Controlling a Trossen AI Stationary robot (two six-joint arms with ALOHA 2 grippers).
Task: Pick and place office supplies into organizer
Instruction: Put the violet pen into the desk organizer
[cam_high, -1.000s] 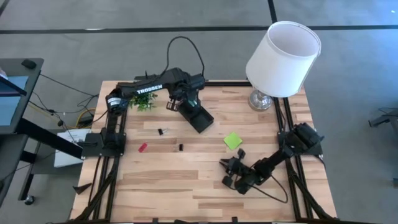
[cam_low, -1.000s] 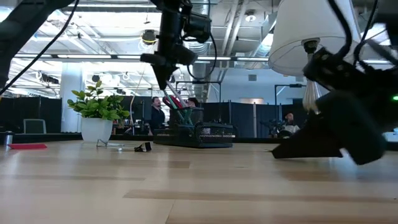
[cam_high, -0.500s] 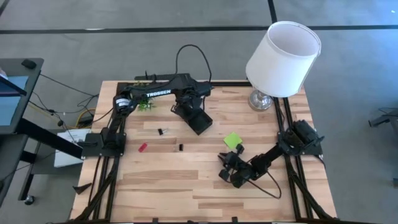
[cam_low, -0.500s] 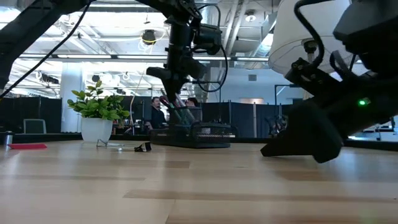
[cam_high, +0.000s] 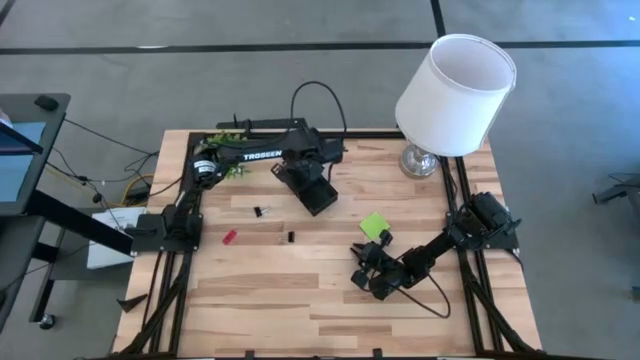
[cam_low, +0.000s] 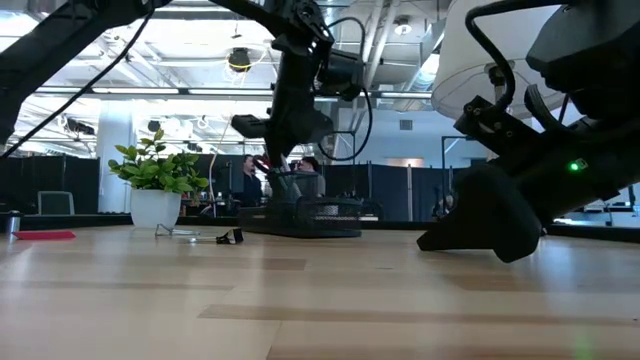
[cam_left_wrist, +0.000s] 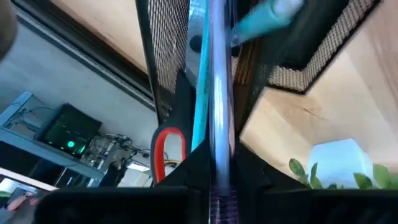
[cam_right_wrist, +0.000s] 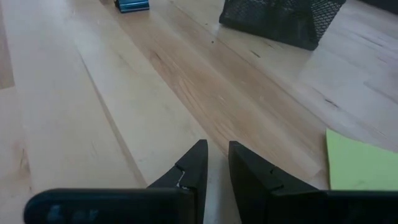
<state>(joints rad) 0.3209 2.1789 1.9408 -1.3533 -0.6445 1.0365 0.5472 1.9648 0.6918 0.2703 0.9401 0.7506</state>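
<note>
Two arms are in play. Your left gripper (cam_high: 300, 170) hangs over the organizer (cam_high: 318, 192) at the table's far side. Its fingers (cam_left_wrist: 186, 118) sit narrow about a pen (cam_left_wrist: 214, 93) whose lower end is already inside the mesh cup. The scissors (cam_left_wrist: 166, 146) and a second, teal pen (cam_left_wrist: 267, 15) stand in the same cup. Your right gripper (cam_high: 358, 272) rests low near the front. It is just beside the pad (cam_high: 374, 225), with jaws barely parted and nothing in them.

Risks, as judged:
- The pen leans against the cup's contents. Let go at this tilt and it may hang on the rim or tip out.
- The organizer looks light. A sideways drag on withdrawal could shove or topple it toward the plant (cam_high: 232, 165).
- The pad lies flat. A narrow, low approach may only push it across the wood.
- The lamp (cam_high: 455, 90) overhangs the right arm's corner, so a high lift there could strike the shade.

Surface: the table (cam_high: 280, 290) is pale smooth wood planking. A red bit (cam_high: 229, 237) and two black bits (cam_high: 259, 211) lie loose on it, well apart from the organizer.

Room: it is an open office with ceiling lights. A person (cam_low: 250, 180) shows far behind the table.
</note>
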